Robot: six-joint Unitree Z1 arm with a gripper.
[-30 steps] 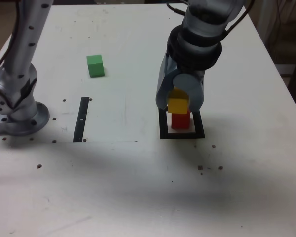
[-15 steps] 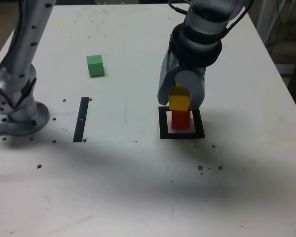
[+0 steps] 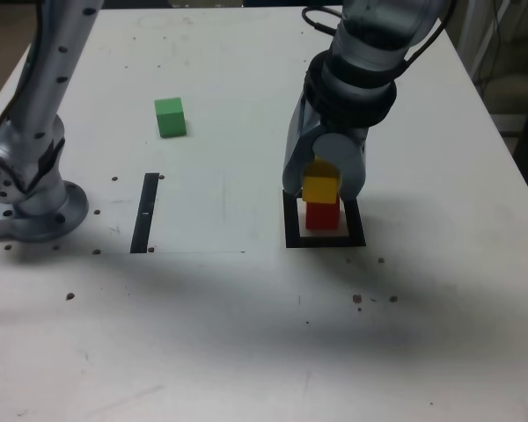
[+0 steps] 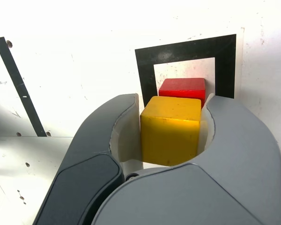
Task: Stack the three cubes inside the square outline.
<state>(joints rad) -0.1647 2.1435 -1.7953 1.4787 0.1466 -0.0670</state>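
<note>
the white table (image 3: 246,334) is carrying everything. the grey gripper (image 3: 322,183) is clamping the yellow cube (image 4: 170,129) between both jaws, directly above the red cube (image 3: 323,215). the red cube is sitting inside the square outline (image 3: 326,240); whether the yellow one is touching it is unclear. the green cube (image 3: 170,117) is lying well apart, toward the exterior view's left, beyond the thin black strip (image 3: 145,214).

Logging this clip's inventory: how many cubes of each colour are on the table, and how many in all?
Small solid red cube, inside the black square outline: 1
Small solid yellow cube, on the red one, between the jaws of the grey gripper: 1
Small solid green cube, alone on the white table: 1
Total: 3
</note>
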